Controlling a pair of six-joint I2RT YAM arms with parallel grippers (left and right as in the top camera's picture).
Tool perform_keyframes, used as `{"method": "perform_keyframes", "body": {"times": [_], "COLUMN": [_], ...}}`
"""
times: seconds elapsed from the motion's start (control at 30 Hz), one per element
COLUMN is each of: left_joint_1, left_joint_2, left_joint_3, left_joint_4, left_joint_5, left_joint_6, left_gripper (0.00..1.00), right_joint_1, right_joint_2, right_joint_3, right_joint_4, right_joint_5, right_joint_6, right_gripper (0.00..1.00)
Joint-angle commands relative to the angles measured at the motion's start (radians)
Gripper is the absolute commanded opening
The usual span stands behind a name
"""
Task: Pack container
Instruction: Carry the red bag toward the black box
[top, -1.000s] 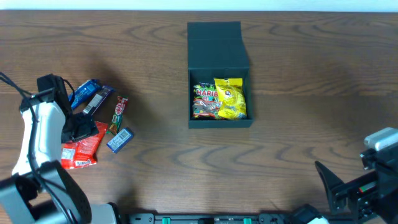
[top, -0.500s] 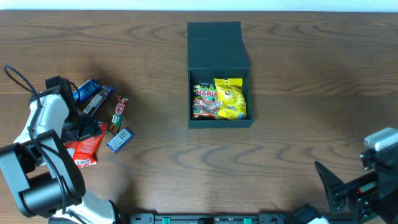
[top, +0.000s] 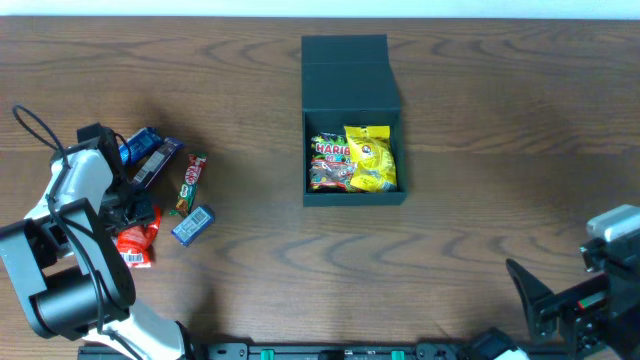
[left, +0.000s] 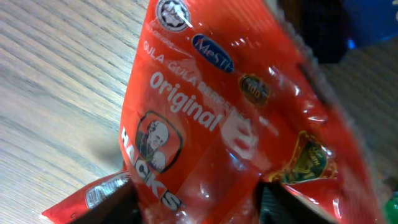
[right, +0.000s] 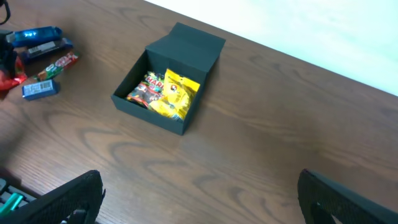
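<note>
The container (top: 350, 72), a dark teal box with its flap lid folded back, stands at the table's far middle and also shows in the right wrist view (right: 186, 45). Inside lie a Haribo packet (top: 328, 164) and a yellow packet (top: 371, 158). At the left, my left gripper (top: 128, 216) is closing on a red Hacks candy packet (left: 205, 118), which bunches up between the dark fingers (left: 112, 208). Low at the right edge, my right gripper (right: 202, 208) stands wide open over bare wood, holding nothing.
Loose snacks lie beside the left gripper: a blue packet (top: 140, 148), a dark bar (top: 160, 162), a green and red bar (top: 190, 180) and a small blue packet (top: 192, 224). Bare wood lies between this pile and the container.
My left gripper is closing on the red packet, which is now crumpled narrower. The left arm shifted slightly towards the pile. The right arm has not moved.
</note>
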Motion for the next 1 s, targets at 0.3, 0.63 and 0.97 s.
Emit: {"method": "perform_keyframes", "body": {"times": [0.3,0.63,0.97], "left_joint_1": [0.005,0.002,-0.32], "left_joint_2": [0.028,-0.249,-0.565], "left_joint_3": [0.009,0.023,0.023], "left_joint_4": [-0.069,-0.101,-0.024], "left_joint_5": [0.002,0.08,0.217], "left_joint_6": [-0.138,-0.163,-0.199], "left_gripper": [0.21,0.17,0.08], "right_joint_1": [0.004,0.004,0.004], "right_joint_2": [0.004,0.004,0.004], "right_joint_3": [0.001,0.001,0.001], "right_joint_4": [0.0,0.005,0.055], "right_joint_5": [0.0,0.0,0.0], "right_joint_6": [0.014,0.014,-0.009], "right_gripper": [0.99,0.99,0.99]}}
